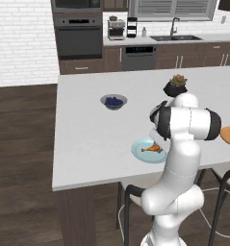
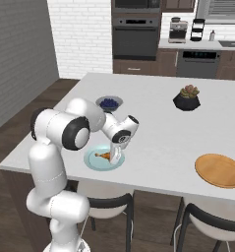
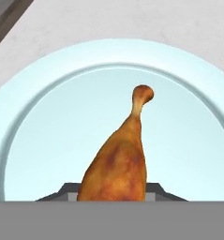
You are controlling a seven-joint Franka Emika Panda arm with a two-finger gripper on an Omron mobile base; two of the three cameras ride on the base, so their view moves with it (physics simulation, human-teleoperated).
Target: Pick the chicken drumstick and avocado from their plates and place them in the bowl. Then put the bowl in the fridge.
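Gripper (image 3: 112, 193) closed on meaty end of chicken drumstick (image 3: 118, 161), which lies on the light blue plate (image 3: 48, 93) near counter front edge; lift straight up, slow, w/o dragging plate, bone end may swing.

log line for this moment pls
phase: grasp | gripper: shut on chicken drumstick | drumstick: on light blue plate | bowl: not yet loaded

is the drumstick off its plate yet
No: the small orange-brown chicken drumstick lies on the light blue shallow plate, jaws closed on its meaty end.
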